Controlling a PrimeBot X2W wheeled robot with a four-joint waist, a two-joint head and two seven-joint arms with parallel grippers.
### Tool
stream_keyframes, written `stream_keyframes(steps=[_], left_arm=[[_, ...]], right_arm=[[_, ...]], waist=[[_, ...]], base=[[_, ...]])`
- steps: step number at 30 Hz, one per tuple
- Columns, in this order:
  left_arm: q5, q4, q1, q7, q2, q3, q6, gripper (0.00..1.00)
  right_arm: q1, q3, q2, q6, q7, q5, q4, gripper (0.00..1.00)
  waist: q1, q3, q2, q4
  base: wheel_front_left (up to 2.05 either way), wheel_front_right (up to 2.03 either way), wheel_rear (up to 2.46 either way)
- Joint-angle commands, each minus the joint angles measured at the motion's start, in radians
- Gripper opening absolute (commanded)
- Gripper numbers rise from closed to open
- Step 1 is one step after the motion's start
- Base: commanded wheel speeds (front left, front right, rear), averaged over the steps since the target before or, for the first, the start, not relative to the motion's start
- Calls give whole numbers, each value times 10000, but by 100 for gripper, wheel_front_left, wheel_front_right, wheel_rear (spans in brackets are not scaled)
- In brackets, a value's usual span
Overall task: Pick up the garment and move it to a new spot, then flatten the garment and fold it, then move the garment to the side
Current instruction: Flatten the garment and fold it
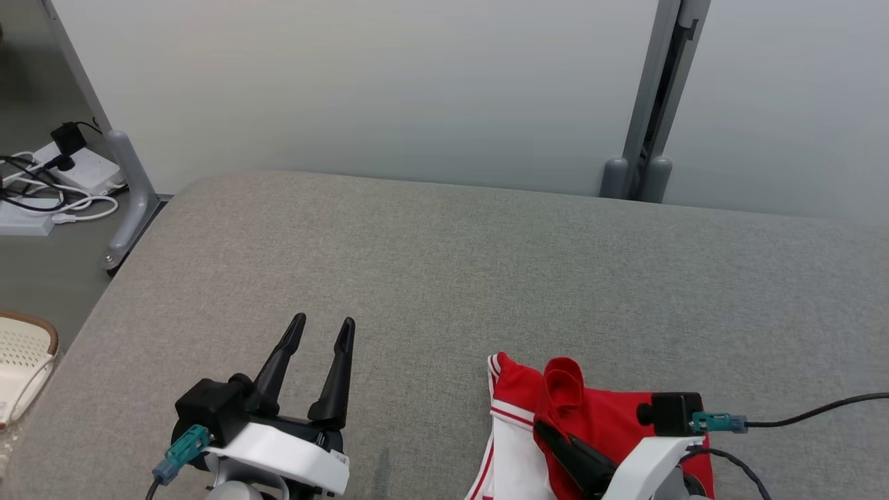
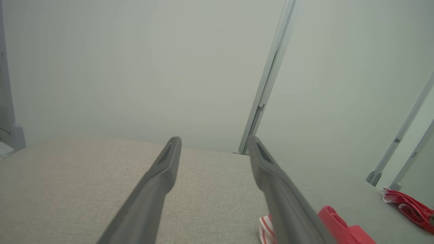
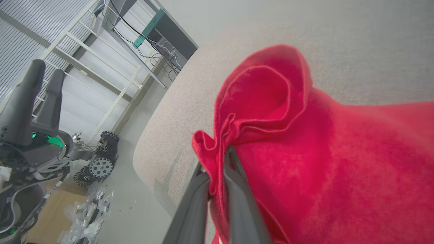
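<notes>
Garment: one red and white garment [image 1: 604, 417], lying partly folded on the grey padded table [image 1: 444, 264], at the near edge on the robot's right side.
Right gripper: the right gripper [image 3: 218, 162] is closed narrow on a thin red fold of the garment; the cloth stands up in a loop just above the fingertips.
Left gripper: the left gripper [image 1: 323, 323] is spread wide and holds nothing; it hovers above bare table, well apart from the garment.
Step, as I judge: holding up a fold of the garment; flattening and folding are not yet done.
Risk 1: the pinch takes only a small fold, so the cloth may slip out when it is lifted.
Risk 2: the garment is near the table edge, so a dropped part may slide off to the floor.
Risk 3: lifted by one point, it may hang twisted and be harder to flatten.
Count: one garment, two grippers, one table. A red patch [image 2: 408, 206] at the far right of the left wrist view may be a reflection; I cannot tell.
</notes>
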Motion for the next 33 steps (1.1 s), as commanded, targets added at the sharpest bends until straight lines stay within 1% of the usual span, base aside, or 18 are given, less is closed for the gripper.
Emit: stream_keyframes(steps=[1, 6, 13, 14, 15, 16, 21, 28, 30, 33], left_arm=[[57, -9, -35, -29, 25, -13, -3, 100], [79, 10, -38, -29, -20, -64, -3, 100], [38, 56, 96, -29, -77, -225, -4, 100], [32, 76, 87, -29, -79, -270, -4, 100], [2, 78, 67, -29, -83, -321, -4, 100], [-33, 70, 43, -29, -86, -373, -4, 100], [-169, 82, 73, -30, -85, -381, -4, 100], [-220, 168, 68, -30, -84, -420, -4, 100], [-203, 160, 90, -30, -86, -362, -4, 100], [-209, 133, 150, -30, -85, -308, -4, 100]], right_arm=[[-85, 29, 29, -1, -91, -6, 148, 0], [-297, 324, 303, 1, -248, 125, 805, 0], [-470, 770, 377, -1, -240, 347, 1278, 0], [-527, 829, 373, -1, -249, 344, 1389, 9], [-588, 824, 391, -1, -326, 355, 1498, 68], [-606, 812, 448, -1, -364, 450, 1593, 100], [-815, 986, 694, -1, -465, 669, 1414, 100], [-1149, 1426, 915, -1, -454, 586, 1072, 100], [-1247, 1366, 878, -1, -572, 652, 918, 100], [-1357, 1184, 577, -1, -777, 543, 714, 100]], waist=[[0, 70, 0, 82], [0, 234, 0, 327], [0, 423, 0, 517], [0, 450, 0, 538], [0, 479, 0, 558], [0, 497, 0, 576], [0, 474, 0, 604], [0, 324, 0, 518], [0, 251, 0, 439], [0, 138, 0, 247]], base=[[0, 0, 0], [0, 0, 0], [0, 0, 0], [0, 0, 0], [0, 0, 0], [0, 0, 0], [0, 0, 0], [0, 0, 0], [0, 0, 0], [0, 0, 0]])
